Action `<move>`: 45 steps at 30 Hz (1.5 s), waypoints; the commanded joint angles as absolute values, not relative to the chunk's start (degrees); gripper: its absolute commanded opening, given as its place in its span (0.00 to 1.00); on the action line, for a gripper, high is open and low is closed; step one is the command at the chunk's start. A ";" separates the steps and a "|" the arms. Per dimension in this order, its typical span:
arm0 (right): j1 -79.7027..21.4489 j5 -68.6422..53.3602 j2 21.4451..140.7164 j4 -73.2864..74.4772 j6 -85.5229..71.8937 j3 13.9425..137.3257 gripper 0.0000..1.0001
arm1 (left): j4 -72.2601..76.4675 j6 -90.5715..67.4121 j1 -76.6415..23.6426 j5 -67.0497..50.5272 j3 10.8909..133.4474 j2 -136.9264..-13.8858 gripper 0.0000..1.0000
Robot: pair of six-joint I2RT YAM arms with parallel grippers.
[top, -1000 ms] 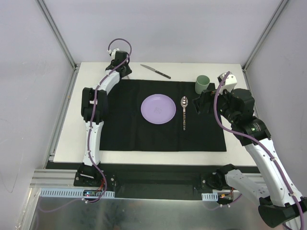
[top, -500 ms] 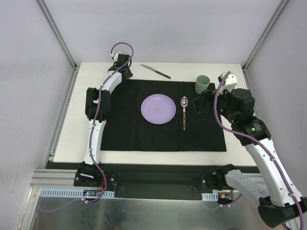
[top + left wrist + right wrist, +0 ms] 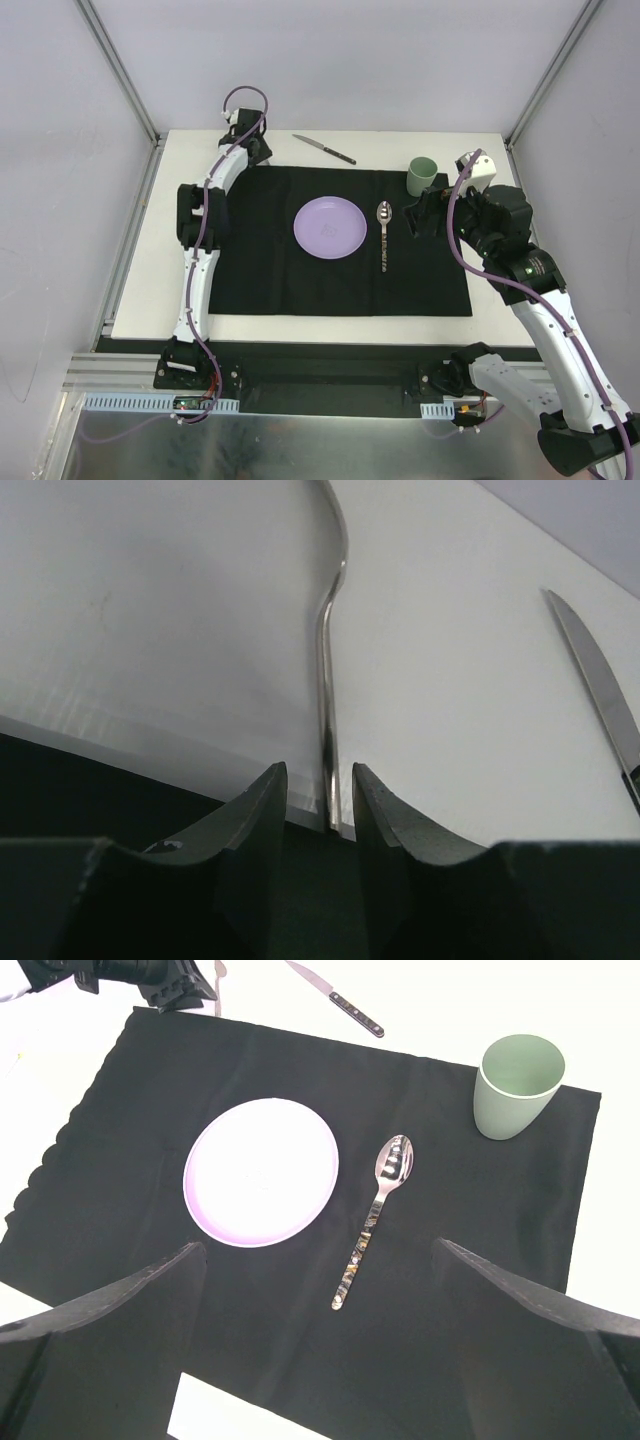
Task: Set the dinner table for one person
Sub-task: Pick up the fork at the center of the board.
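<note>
The white dinner table point(image 3: 490, 300) carries a black mat point(image 3: 260, 265). On the mat lie a lilac plate point(image 3: 330, 227) and a spoon point(image 3: 384, 236) to its right, with a green cup point(image 3: 422, 176) at the back right corner. A knife point(image 3: 325, 149) lies on the table behind the mat. My left gripper point(image 3: 256, 150) is low at the mat's back left corner. In the left wrist view its fingers point(image 3: 320, 780) stand narrowly apart astride a thin metal utensil handle point(image 3: 325, 660), with gaps on both sides. My right gripper point(image 3: 320, 1250) is open and empty above the mat's right part.
Grey frame rails point(image 3: 130, 230) edge the table, and white walls stand behind and beside it. The knife point(image 3: 600, 680) lies to the right of the left gripper. The right arm hangs over the table's right side near the cup point(image 3: 518, 1085).
The left wrist has moved slightly lower at the mat's back corner. The right arm, plate, spoon, cup and knife have not moved.
</note>
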State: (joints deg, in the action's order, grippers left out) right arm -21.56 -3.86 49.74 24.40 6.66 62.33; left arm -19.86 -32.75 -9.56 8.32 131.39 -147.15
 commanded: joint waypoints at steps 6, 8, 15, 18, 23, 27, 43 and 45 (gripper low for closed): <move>-21.36 -3.60 48.52 24.43 6.59 63.02 0.99 | -21.88 -36.39 -7.38 3.43 133.94 -148.97 0.34; -21.36 -3.60 48.43 24.52 6.68 63.02 0.99 | -21.97 -36.91 -6.86 2.11 134.47 -149.50 0.34; -21.36 -3.25 48.25 24.78 6.86 63.02 0.99 | -21.80 -39.46 -6.94 -1.30 136.58 -151.61 0.33; -21.36 -3.16 48.34 24.96 6.86 63.19 0.99 | -21.53 -39.99 -7.21 -1.58 137.11 -152.14 0.33; -21.27 -2.99 48.34 24.87 6.86 63.11 0.99 | -21.45 -40.17 -7.29 -1.41 138.08 -152.67 0.33; -21.27 -2.81 48.34 24.87 7.03 63.02 0.99 | -21.45 -40.25 -7.29 -1.23 138.08 -152.67 0.27; -21.27 -2.29 47.99 25.05 7.12 62.93 0.99 | -21.62 -40.08 -7.29 -0.88 137.81 -152.40 0.07; -21.27 -2.29 47.90 25.05 7.03 63.02 0.99 | -21.53 -40.08 -7.21 -0.79 137.20 -152.05 0.06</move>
State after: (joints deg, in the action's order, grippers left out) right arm -21.56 -3.22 49.10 26.00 6.85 62.33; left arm -20.29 -39.94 -7.07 -0.19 136.46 -152.14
